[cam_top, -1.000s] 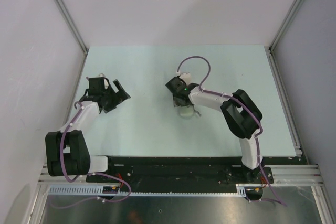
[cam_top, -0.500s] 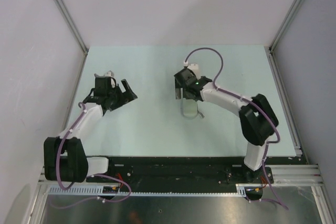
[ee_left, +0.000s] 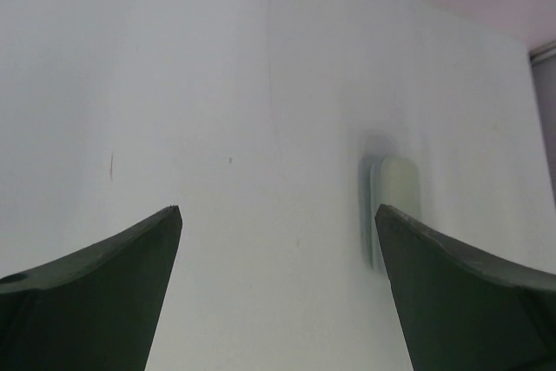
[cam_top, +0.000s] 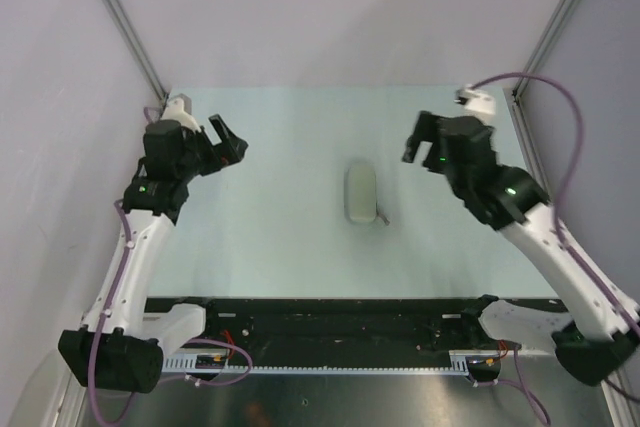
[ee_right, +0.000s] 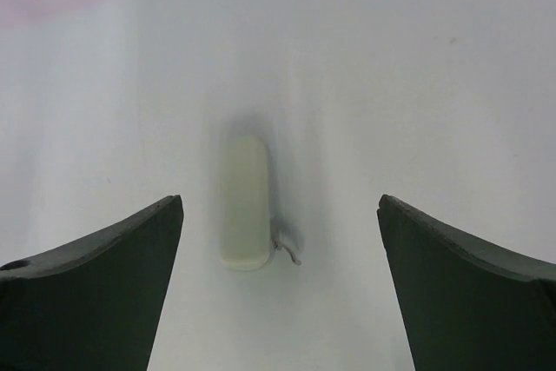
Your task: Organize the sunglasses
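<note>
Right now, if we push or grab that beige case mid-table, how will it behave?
The case is oblong with rounded ends and lies flat, so it would probably slide rather than roll or tip. Its surface looks smooth, so a grip may slip; across the narrow width seems safest. The thin tab at its near end looks floppy, a poor handle.

An oblong beige case (cam_top: 360, 193) is seen lying near the middle of the pale green worktop (cam_top: 260, 237), its length set from far edge toward near edge.
</note>
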You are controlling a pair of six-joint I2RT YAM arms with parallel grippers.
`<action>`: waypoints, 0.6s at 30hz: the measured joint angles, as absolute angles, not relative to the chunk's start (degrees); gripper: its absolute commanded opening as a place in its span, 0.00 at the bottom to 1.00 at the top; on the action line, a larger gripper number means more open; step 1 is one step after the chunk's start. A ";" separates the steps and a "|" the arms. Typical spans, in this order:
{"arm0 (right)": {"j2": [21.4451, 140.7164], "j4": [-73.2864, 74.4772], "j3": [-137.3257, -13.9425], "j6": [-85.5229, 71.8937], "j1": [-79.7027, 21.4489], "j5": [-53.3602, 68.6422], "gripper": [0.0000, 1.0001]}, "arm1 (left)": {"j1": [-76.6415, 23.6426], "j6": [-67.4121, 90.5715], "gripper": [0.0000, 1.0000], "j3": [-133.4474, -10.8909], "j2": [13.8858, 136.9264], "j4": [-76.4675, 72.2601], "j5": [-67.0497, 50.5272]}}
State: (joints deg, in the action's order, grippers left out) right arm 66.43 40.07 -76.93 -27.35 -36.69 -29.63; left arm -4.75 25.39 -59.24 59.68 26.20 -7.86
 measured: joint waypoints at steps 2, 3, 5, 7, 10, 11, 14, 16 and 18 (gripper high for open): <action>60.60 40.86 -76.93 -27.38 -34.70 -30.24 1.00 | -4.75 24.84 1.00 -63.29 59.70 27.92 -7.66; 58.00 41.34 -76.93 -27.40 -33.95 -30.35 0.99 | -4.75 24.32 1.00 -65.49 59.79 28.58 -7.75; 54.48 42.11 -76.93 -27.42 -32.97 -30.35 1.00 | -4.75 23.29 1.00 -69.60 60.03 30.09 -8.71; 51.27 42.65 -76.93 -27.38 -32.03 -29.69 1.00 | -4.75 21.87 1.00 -73.71 60.23 31.99 -10.20; 49.34 42.85 -77.12 -27.11 -30.55 -27.46 1.00 | -4.75 20.14 1.00 -79.57 60.49 34.57 -12.45; 49.32 42.87 -77.23 -27.00 -30.22 -26.74 1.00 | -4.75 19.68 1.00 -81.19 60.58 35.00 -13.30; 50.09 42.98 -77.28 -26.72 -29.39 -24.25 1.00 | -4.75 18.96 1.00 -84.40 60.64 35.40 -16.27; 50.57 42.98 -77.28 -26.68 -29.08 -23.24 1.00 | -4.78 18.94 1.00 -84.88 60.69 35.64 -17.93; 51.37 42.98 -77.28 -26.52 -28.82 -22.35 1.00 | -4.78 18.94 1.00 -84.88 60.97 36.49 -18.74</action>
